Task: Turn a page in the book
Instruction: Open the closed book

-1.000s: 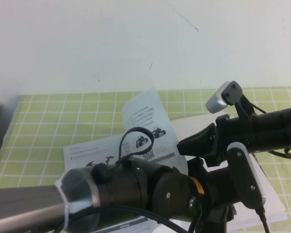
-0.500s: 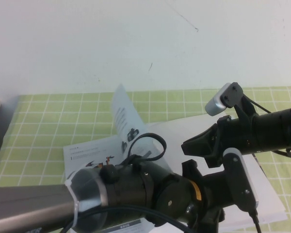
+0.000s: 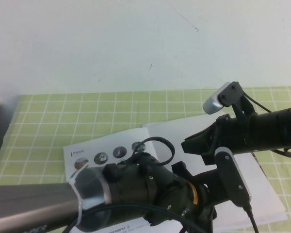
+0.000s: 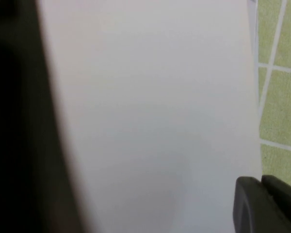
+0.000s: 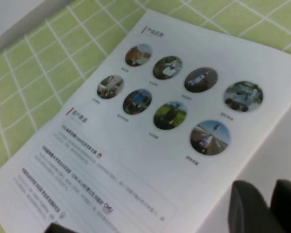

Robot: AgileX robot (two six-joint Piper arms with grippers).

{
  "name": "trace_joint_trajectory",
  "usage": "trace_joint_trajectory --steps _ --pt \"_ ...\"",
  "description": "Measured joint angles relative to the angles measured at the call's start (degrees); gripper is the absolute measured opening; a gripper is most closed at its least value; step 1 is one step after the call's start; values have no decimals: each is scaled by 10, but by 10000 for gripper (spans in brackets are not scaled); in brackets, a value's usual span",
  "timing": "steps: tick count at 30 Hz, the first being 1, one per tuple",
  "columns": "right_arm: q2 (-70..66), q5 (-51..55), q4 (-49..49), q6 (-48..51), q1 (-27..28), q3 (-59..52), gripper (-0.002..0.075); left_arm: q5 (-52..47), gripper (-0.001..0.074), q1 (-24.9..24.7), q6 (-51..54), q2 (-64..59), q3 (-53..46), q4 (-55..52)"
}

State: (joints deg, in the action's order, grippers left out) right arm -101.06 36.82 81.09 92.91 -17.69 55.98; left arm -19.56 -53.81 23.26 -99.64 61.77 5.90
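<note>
The page, upright a second ago, now lies flat on the left half of the book mid-worktop, round photos upward. Right gripper hovers above the spine, jaws released, holding nothing. Left gripper sits low over white paper; jaw state cannot be told.

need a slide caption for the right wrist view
Right gripper hovers over the open book, its turned page lying flat with eight round photos up.

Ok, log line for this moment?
page: flat, round photos up | book: open on mat | right gripper: over page, holds nothing | left gripper: low over right leaf
</note>
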Motion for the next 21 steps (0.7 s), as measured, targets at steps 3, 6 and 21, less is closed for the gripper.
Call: trace_joint_trajectory --steps 3,6,21 --pt "-2 -32 -3 -5 -1 0 125 0 -4 10 -14 -11 3 -11" --pt "-5 -78 -16 -23 -7 1 126 7 -4 21 -16 -18 2 -17" --pt "-15 -274 -151 -113 12 -19 128 7 -4 120 -148 -29 -27 -6"
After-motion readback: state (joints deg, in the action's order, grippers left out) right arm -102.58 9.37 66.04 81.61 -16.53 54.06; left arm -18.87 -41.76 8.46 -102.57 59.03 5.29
